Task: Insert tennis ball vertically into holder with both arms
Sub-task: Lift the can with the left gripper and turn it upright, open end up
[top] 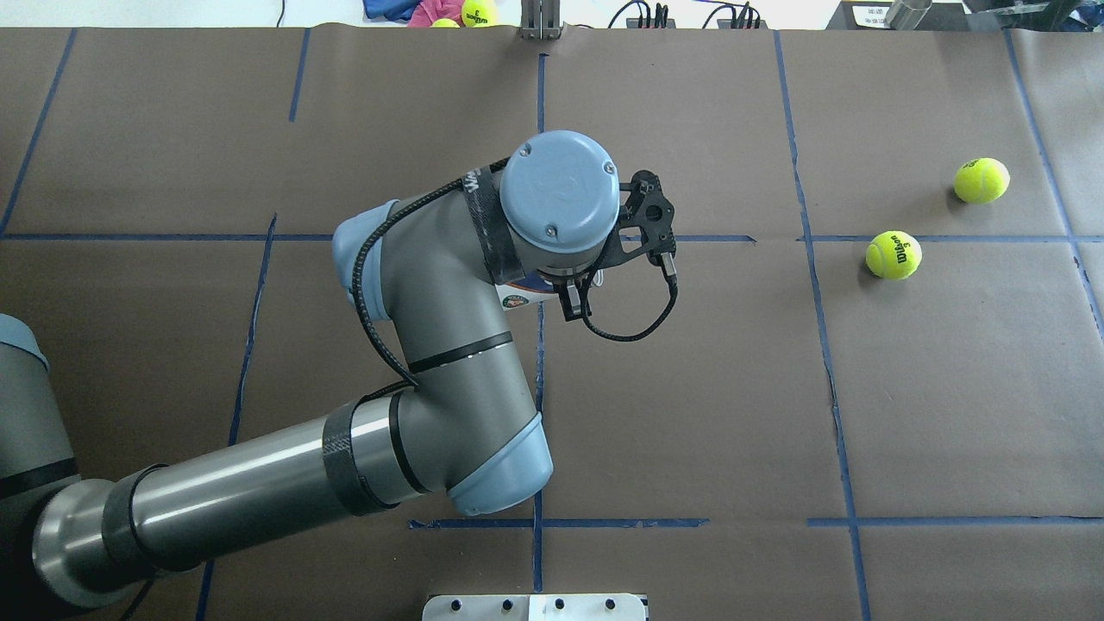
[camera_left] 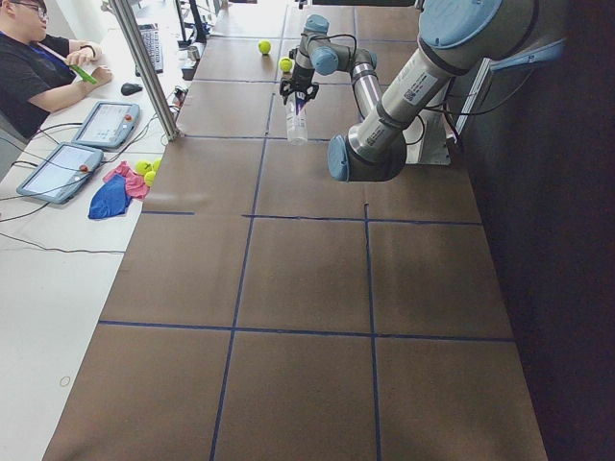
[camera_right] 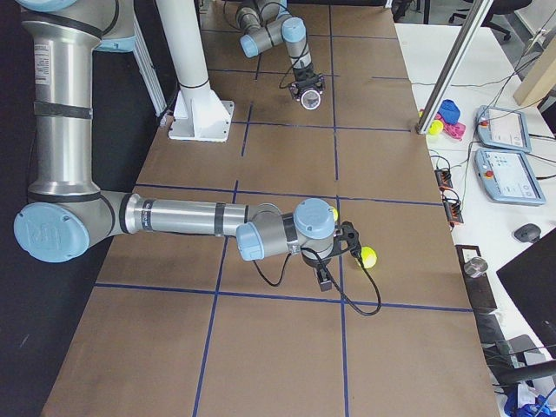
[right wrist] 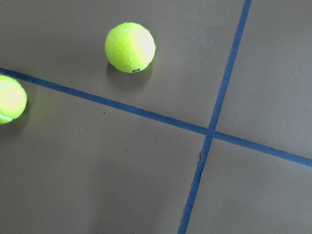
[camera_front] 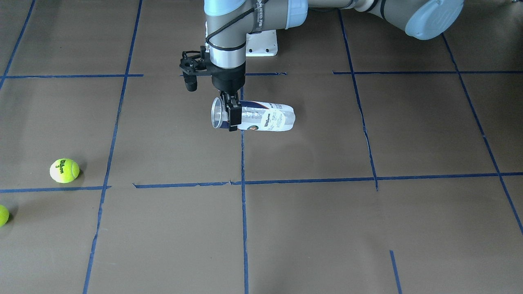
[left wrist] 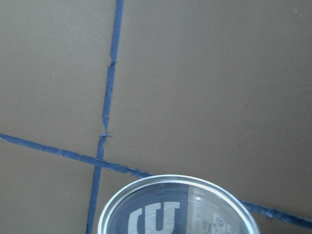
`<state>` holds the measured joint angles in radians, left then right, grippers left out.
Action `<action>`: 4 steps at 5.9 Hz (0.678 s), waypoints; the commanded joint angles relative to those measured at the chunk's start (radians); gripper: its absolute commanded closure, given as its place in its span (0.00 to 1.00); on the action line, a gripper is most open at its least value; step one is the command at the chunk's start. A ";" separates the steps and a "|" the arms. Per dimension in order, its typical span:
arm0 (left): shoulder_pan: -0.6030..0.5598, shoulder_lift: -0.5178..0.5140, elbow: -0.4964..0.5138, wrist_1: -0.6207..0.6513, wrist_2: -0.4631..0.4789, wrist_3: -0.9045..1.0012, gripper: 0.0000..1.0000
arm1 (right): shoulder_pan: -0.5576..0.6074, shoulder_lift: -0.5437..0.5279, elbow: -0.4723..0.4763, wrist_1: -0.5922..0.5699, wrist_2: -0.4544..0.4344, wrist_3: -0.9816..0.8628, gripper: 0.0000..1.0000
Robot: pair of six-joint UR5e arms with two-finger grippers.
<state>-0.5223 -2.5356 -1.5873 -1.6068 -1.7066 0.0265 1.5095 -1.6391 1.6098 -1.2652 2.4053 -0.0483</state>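
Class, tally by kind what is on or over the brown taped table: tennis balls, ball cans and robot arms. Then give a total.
tennis balls: 2
can: 1
robot arms: 2
Total: 5

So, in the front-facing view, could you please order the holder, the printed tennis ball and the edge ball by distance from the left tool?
1. The holder, gripped by the left tool near its mouth.
2. The printed tennis ball, far toward view-left.
3. The edge ball, farther left, cut by the frame.
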 commanded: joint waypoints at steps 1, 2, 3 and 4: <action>-0.054 0.072 -0.013 -0.428 -0.080 -0.208 0.22 | 0.000 0.001 0.001 0.001 0.000 -0.001 0.00; -0.054 0.163 -0.010 -0.698 -0.079 -0.302 0.22 | 0.000 0.001 -0.001 0.001 0.000 -0.001 0.00; -0.056 0.220 0.001 -0.919 -0.077 -0.356 0.22 | 0.000 0.001 0.001 0.001 0.000 -0.001 0.00; -0.058 0.266 0.027 -1.108 -0.070 -0.370 0.22 | 0.000 0.001 0.001 0.001 0.000 0.001 0.00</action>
<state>-0.5780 -2.3198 -1.5803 -2.5155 -1.7813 -0.3132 1.5095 -1.6383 1.6102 -1.2640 2.4053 -0.0487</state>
